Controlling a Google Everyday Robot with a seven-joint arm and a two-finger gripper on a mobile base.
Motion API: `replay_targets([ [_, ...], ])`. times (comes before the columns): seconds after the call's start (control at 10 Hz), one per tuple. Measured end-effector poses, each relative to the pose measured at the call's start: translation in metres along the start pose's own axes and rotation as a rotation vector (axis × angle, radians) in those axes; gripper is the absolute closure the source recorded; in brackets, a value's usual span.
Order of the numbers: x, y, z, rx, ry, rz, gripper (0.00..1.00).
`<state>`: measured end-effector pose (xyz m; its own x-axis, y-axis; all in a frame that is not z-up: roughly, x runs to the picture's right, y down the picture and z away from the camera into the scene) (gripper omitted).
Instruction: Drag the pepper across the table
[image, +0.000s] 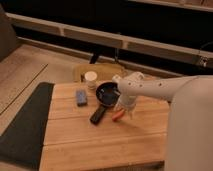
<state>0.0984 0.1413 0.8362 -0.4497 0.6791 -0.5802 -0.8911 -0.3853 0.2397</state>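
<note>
The pepper (118, 115) is a small orange-red piece lying on the light wooden slatted table (100, 137), just right of the black pan's handle. My white arm reaches in from the right, and my gripper (127, 112) hangs directly over the pepper's right end, still several centimetres above it. The fingers show below the arm's wrist. The black pan (107, 94) sits left of and behind the gripper, its handle pointing toward the front left.
A small blue block (81, 97) lies at the left of the table. A white cylinder (90, 79) stands behind it near the back edge. A dark grey mat (22, 125) lies on the floor to the left. A yellowish chair seat (100, 71) is behind the table.
</note>
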Motion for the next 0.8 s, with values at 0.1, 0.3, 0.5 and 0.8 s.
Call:
replay_targets([
  [0.1, 0.000, 0.005, 0.004, -0.009, 0.009, -0.003, 0.35],
  [0.3, -0.001, 0.013, 0.015, -0.025, 0.040, -0.004, 0.35],
  [0.5, -0.001, 0.012, 0.023, -0.018, 0.063, -0.004, 0.35],
  [0.8, -0.005, 0.003, 0.038, 0.033, 0.101, -0.010, 0.35],
])
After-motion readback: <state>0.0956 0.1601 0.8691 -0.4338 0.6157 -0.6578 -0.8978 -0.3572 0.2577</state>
